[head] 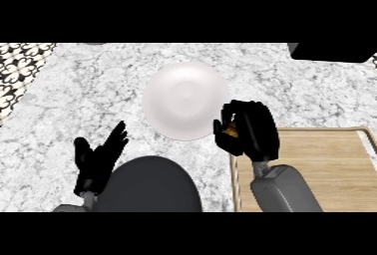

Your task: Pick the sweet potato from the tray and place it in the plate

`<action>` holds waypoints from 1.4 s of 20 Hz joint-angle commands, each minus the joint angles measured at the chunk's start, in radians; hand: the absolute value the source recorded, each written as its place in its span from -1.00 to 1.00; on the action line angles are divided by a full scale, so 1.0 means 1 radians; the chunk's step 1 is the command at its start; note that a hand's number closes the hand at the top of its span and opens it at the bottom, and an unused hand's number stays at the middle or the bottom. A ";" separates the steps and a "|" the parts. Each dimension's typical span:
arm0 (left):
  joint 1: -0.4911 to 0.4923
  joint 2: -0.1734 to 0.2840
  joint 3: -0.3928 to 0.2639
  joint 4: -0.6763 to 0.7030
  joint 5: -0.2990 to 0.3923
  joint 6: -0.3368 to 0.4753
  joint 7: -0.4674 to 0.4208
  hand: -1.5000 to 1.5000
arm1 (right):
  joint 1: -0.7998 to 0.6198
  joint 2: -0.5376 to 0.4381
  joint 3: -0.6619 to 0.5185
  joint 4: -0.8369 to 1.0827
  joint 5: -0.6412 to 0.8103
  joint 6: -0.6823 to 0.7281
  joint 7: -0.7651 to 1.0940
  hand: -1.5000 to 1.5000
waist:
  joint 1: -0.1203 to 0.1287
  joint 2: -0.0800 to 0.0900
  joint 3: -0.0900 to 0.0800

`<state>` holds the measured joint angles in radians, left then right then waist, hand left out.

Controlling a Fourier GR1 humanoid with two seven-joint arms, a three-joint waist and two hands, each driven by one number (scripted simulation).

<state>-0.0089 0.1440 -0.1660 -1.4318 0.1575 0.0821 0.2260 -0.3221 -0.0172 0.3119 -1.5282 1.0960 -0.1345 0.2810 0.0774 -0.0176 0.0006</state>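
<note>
Curling round the sweet potato (pixel 231 130), the right hand (pixel 249 132) stands just right of centre, fingers up, with only an orange sliver peeking out between thumb and fingers, right beside the white plate (pixel 184 99) and over the left rim of the wooden tray (pixel 324 164) at lower right. Down at lower left, the left hand (pixel 99 157) rests with fingers spread and straight, pointing up; no writing readable anywhere.

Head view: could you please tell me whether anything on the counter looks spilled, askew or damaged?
Nothing stands out. The white plate lies flat and bare on the counter, the wooden tray sits square, and the right robot hand holds the sweet potato. The left robot hand rests open at lower left.
</note>
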 commanded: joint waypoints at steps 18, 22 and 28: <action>-0.032 -0.003 -0.001 0.044 -0.019 0.004 0.004 0.00 | -0.279 0.017 0.241 0.225 0.339 -0.729 0.965 1.00 | 0.007 0.027 -0.003; -0.015 -0.018 -0.020 0.018 -0.021 -0.001 -0.008 0.00 | -0.374 0.017 0.201 0.350 0.387 -0.761 1.024 1.00 | 0.009 0.028 -0.001; -0.053 -0.001 0.015 0.034 -0.007 -0.009 0.005 0.00 | -0.477 0.017 0.131 0.542 0.351 -0.836 1.016 1.00 | 0.009 0.036 0.000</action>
<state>-0.0523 0.1411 -0.1613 -1.4171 0.1466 0.0718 0.2171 -0.7138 -0.0097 0.4703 -1.0902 1.4429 -0.8561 1.1031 0.0878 0.0147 0.0027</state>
